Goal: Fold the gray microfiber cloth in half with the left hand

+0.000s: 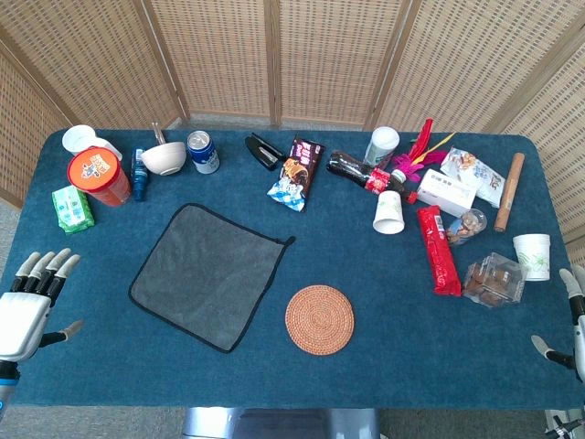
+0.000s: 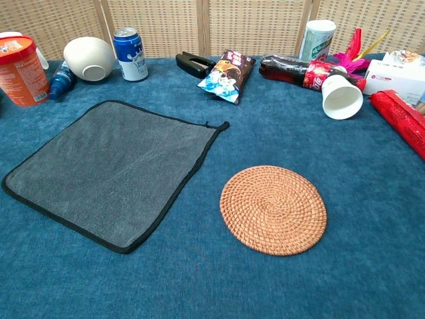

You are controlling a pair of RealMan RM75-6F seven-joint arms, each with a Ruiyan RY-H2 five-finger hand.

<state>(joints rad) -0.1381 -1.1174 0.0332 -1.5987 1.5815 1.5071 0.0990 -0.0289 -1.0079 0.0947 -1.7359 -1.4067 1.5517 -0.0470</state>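
The gray microfiber cloth (image 1: 207, 273) lies flat and unfolded on the blue table, black-edged, with a small loop at its far right corner; the chest view shows the cloth (image 2: 109, 170) spread left of centre. My left hand (image 1: 30, 301) hovers at the table's near left edge, well left of the cloth, fingers apart and holding nothing. My right hand (image 1: 570, 322) shows only partly at the near right edge, fingers spread and empty. Neither hand appears in the chest view.
A round woven coaster (image 1: 319, 318) lies just right of the cloth. Along the far side stand an orange tub (image 1: 97, 176), a white bowl (image 1: 164, 157), a blue can (image 1: 202, 151) and a snack bag (image 1: 296, 172). Cups, packets and a red package (image 1: 438, 249) crowd the right side.
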